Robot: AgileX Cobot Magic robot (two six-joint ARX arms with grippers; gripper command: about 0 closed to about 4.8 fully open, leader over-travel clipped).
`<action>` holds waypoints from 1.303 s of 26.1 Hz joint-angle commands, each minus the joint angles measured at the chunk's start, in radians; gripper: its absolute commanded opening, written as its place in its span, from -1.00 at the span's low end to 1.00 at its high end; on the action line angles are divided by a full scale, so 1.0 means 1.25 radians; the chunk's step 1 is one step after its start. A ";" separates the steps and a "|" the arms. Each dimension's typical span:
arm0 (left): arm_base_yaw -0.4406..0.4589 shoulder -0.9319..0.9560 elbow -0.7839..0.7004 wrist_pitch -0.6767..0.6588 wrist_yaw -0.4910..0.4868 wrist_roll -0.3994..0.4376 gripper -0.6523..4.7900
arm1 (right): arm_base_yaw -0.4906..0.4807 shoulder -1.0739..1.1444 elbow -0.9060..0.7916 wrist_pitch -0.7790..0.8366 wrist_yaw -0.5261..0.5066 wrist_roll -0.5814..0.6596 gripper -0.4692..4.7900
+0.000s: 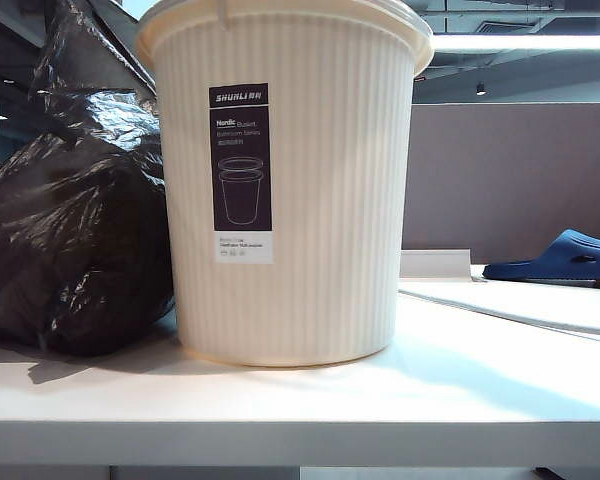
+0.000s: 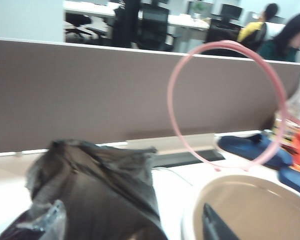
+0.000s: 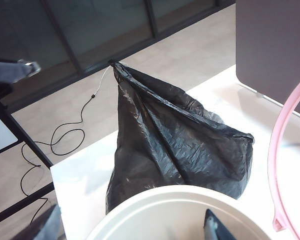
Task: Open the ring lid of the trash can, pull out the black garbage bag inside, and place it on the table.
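Two task things stand on the table (image 1: 280, 400) in the exterior view. The trash can (image 1: 310, 200) sits upright mid-table near the front edge, label facing the cam. The black garbage bag (image 1: 70, 250) lies out of the can toward the table's left edge, its side touching the can wall. A blue slipper (image 1: 570, 258) lies well apart past the right edge, before the partition (image 1: 510, 170). No gripper shows here.

Left wrist view: the left gripper (image 2: 127, 217) hangs above the bag (image 2: 100, 185) w/ jaws spread wide, gripping nothing; one dark finger (image 2: 215, 227) shows over the can (image 2: 250, 205). Only the can's bare inner wall shows. The ring lid (image 2: 170, 107) stands on edge at the can's far rim; can't tell what props it.

Right wrist view: the right gripper (image 3: 130, 225) hovers over the can rim (image 3: 165, 200), jaws also wide, nothing between them. The bag (image 3: 180, 145) stands in a peak just beside the can, near the table's (image 3: 85, 175) corner. The ring lid (image 3: 273, 155) curves up beside the can.
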 commanded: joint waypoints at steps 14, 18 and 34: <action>-0.002 -0.302 -0.130 0.090 0.096 -0.095 0.48 | 0.001 -0.143 0.002 -0.090 0.112 -0.092 0.56; -0.002 -0.378 -0.183 0.091 0.094 -0.092 0.48 | 0.001 -0.185 0.002 -0.120 0.144 -0.100 0.56; -0.078 -0.581 -0.382 0.086 0.074 -0.108 0.09 | 0.001 -0.441 -0.280 -0.142 0.244 -0.113 0.53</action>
